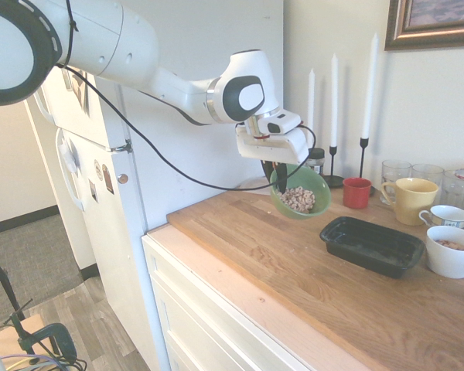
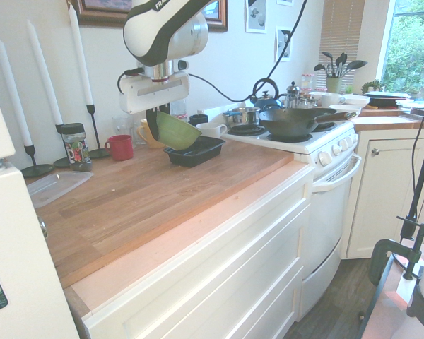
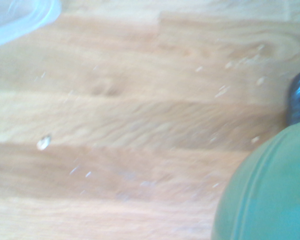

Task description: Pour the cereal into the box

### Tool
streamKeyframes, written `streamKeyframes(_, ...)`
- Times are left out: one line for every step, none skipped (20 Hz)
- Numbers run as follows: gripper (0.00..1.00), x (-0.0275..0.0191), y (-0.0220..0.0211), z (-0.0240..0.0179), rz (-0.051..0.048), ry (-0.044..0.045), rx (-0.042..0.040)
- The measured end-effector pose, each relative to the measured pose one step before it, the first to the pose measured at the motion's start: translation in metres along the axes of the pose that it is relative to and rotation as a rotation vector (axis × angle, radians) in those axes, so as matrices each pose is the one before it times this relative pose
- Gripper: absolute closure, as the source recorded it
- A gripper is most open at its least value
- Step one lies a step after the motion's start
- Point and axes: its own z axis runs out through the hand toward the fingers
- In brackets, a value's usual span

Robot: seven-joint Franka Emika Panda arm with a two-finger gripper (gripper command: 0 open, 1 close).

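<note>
Green bowl [image 3: 270, 195] loomed closest to wrist camera, tilted, raised above wooden counter [image 1: 240, 232]. Cereal [image 1: 298, 199] lay inside bowl, loose pale pieces gathered low. Gripper [image 1: 276, 176] pinched bowl's rim between its fingers. Black box [image 1: 371, 249] sat upright on counter, near bowl. Beside box stood white mug [image 1: 448, 259]; red mug [image 1: 356, 193] and yellow mug [image 1: 412, 202] stood behind. Farther out, clear flat container [image 2: 56, 188] lay near lidded jar [image 2: 77, 147]. Small crumbs [image 3: 44, 143] dotted wood.
</note>
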Motion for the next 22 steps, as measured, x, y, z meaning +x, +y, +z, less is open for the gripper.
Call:
streamKeyframes(1.00,0.01123,0.00532,-0.00207,0.00536,-0.01187,0.01172)
streamKeyframes(1.00,0.01247,0.00660,-0.00088,0.00553,-0.01726,0.01313)
streamKeyframes(1.00,0.01126,0.00607,-0.00064,0.00379,-0.01829,0.01344)
streamKeyframes(1.00,0.01098,0.00629,-0.00024,0.00707,-0.01707,0.01150)
streamKeyframes(1.00,0.01117,0.00584,-0.00014,0.00846,-0.02137,0.01377)
streamKeyframes(1.00,0.01096,0.00560,0.00006,0.00748,-0.02301,0.01398)
streamKeyframes(1.00,0.00954,0.00448,0.00023,0.00666,-0.02159,0.01414)
streamKeyframes(1.00,0.00853,0.00386,0.00049,0.00307,-0.02425,0.01350)
streamKeyframes(1.00,0.00718,0.00337,0.00053,-0.00110,-0.02729,0.01267)
streamKeyframes(1.00,0.00604,0.00249,0.00090,-0.00234,-0.03181,0.01638)
streamKeyframes(1.00,0.00587,0.00223,0.00074,-0.00162,-0.02920,0.01607)
streamKeyframes(1.00,0.00500,0.00144,0.00029,-0.00219,-0.02648,0.01559)
streamKeyframes(1.00,0.00484,0.00179,-0.00010,-0.00134,-0.02510,0.01510)
streamKeyframes(1.00,0.00459,0.00192,-0.00020,-0.00176,-0.02234,0.01337)
streamKeyframes(1.00,0.00432,0.00208,-0.00031,-0.00007,-0.02276,0.01459)
streamKeyframes(1.00,0.00465,0.00312,-0.00060,0.00062,-0.02674,0.01591)
streamKeyframes(1.00,0.00456,0.00308,-0.00026,-0.00100,-0.03143,0.01814)
streamKeyframes(1.00,0.00504,0.00326,-0.00062,0.00118,-0.02845,0.01933)
streamKeyframes(1.00,0.00520,0.00263,-0.00068,0.00156,-0.02805,0.02191)
streamKeyframes(1.00,0.00566,0.00324,-0.00045,0.00178,-0.02956,0.02229)
streamKeyframes(1.00,0.00546,0.00258,-0.00047,0.00106,-0.02436,0.01932)
streamKeyframes(1.00,0.00579,0.00308,-0.00078,0.00214,-0.01907,0.01767)
